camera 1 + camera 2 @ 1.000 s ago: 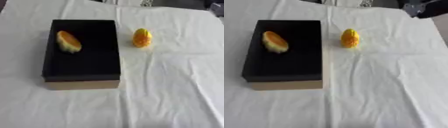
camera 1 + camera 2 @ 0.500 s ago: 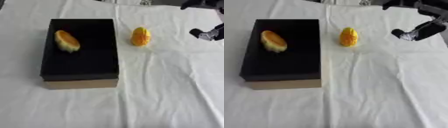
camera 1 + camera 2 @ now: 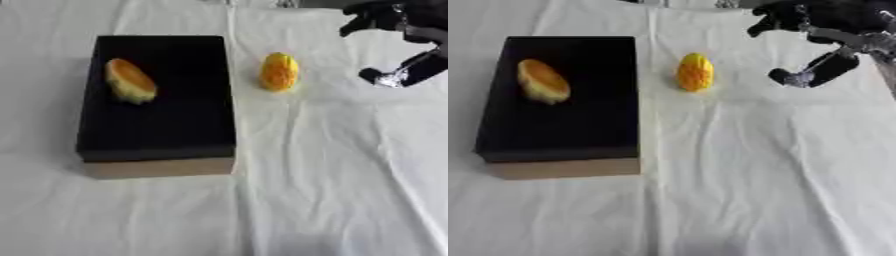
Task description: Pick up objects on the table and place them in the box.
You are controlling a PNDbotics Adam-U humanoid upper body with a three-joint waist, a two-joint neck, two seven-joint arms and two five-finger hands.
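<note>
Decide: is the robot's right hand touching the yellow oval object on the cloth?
Apart. The right eye view shows white cloth between the right hand and the yellow oval object.

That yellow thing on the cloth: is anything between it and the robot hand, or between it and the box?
Nothing visible. Bare white cloth lies between the right robot hand and the yellow thing, and between it and the box on its left.

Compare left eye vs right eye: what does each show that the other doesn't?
Left eye only: nothing extra; it crops the right hand at its right edge. Right eye only: more of that hand, plus cloth beyond it on the right. Both: the black box holding an orange-yellow item, a yellow item on the cloth right of the box, apart from it, and the hand up at the far right, open, holding nothing. The left hand shows in neither.
</note>
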